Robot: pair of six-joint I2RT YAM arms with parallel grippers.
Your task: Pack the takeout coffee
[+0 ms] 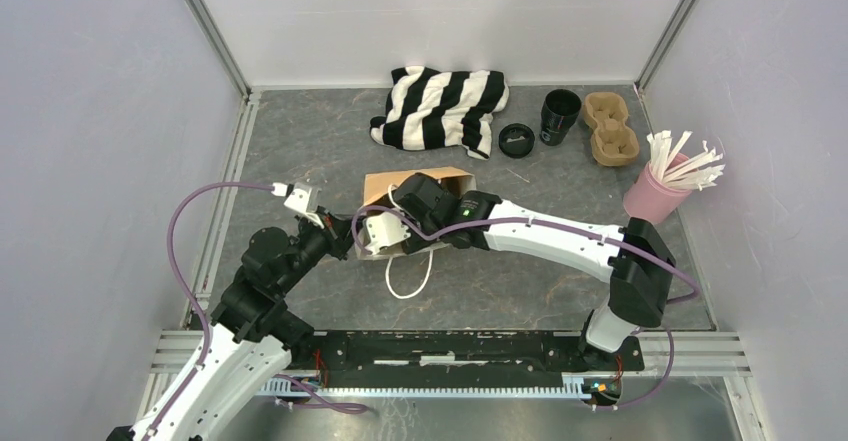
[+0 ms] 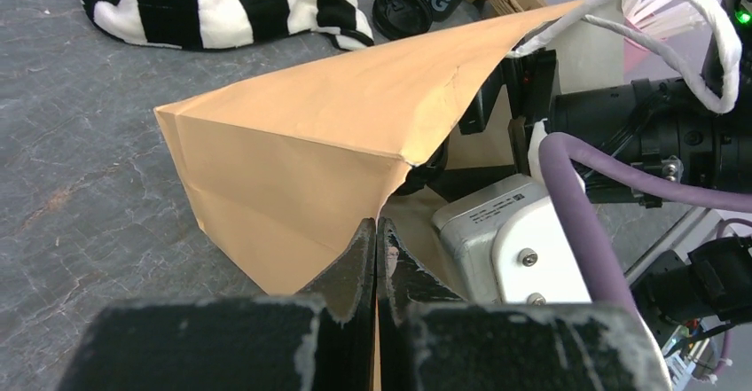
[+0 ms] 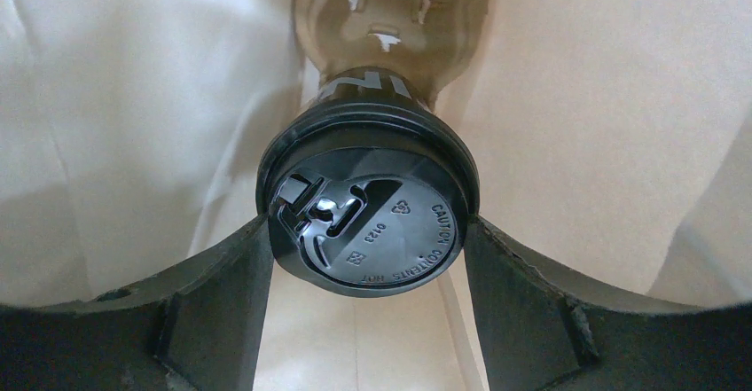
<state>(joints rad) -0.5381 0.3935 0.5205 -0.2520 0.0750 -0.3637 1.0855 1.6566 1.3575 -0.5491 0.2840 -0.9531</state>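
The takeout coffee [image 3: 372, 187], a black cup with a round black lid, hangs inside the brown paper bag [image 2: 301, 143]; it shows only in the right wrist view. My right gripper [image 3: 365, 242] is shut on it, one finger pressing each side of the lid. From above, the right wrist [image 1: 432, 201] reaches into the bag's mouth [image 1: 440, 174] and hides the cup. My left gripper [image 2: 377, 231] is shut on the bag's left edge, with paper pinched between its jaws.
A moulded cardboard carrier [image 3: 390, 10] lies deep in the bag behind the cup. At the back are a striped cloth [image 1: 440, 106], a loose black lid [image 1: 517, 139], a lidless black cup [image 1: 560, 116], another carrier [image 1: 610, 128] and a pink cup of white sticks [image 1: 660, 181].
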